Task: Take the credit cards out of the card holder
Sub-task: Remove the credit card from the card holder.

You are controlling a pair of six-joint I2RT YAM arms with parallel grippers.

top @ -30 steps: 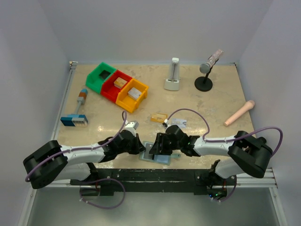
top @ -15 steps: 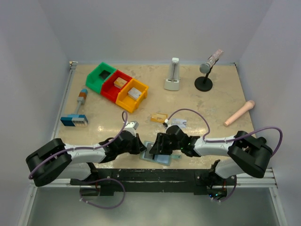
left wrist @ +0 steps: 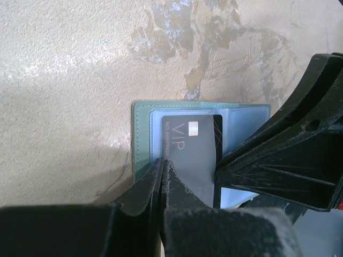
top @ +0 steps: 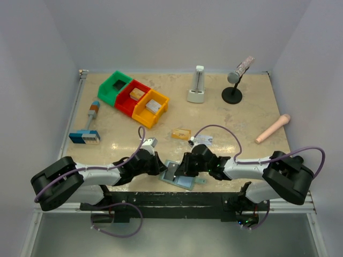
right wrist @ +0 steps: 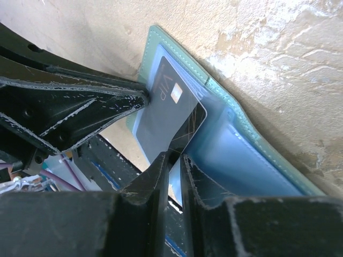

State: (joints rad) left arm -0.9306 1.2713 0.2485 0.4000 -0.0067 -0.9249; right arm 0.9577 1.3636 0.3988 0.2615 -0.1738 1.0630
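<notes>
The light teal card holder lies open at the table's near edge, between both grippers. A dark grey card marked VIP sits half out of its left pocket. My left gripper is shut, with its tips pressing down on the holder's left panel. My right gripper is closing on the dark card's free corner, beside the holder's blue inner panel. In the top view, the left gripper and right gripper nearly meet. An orange-gold card and a pale card lie on the table behind them.
Green, red and orange bins stand at the back left. A blue-and-white block with a handle is at the left. A white upright object, a microphone on a stand and a beige cylinder are at the back right.
The right gripper's jaws are closing onto the dark card's corner and the arm has shifted slightly right. The left gripper has stayed shut on the holder.
</notes>
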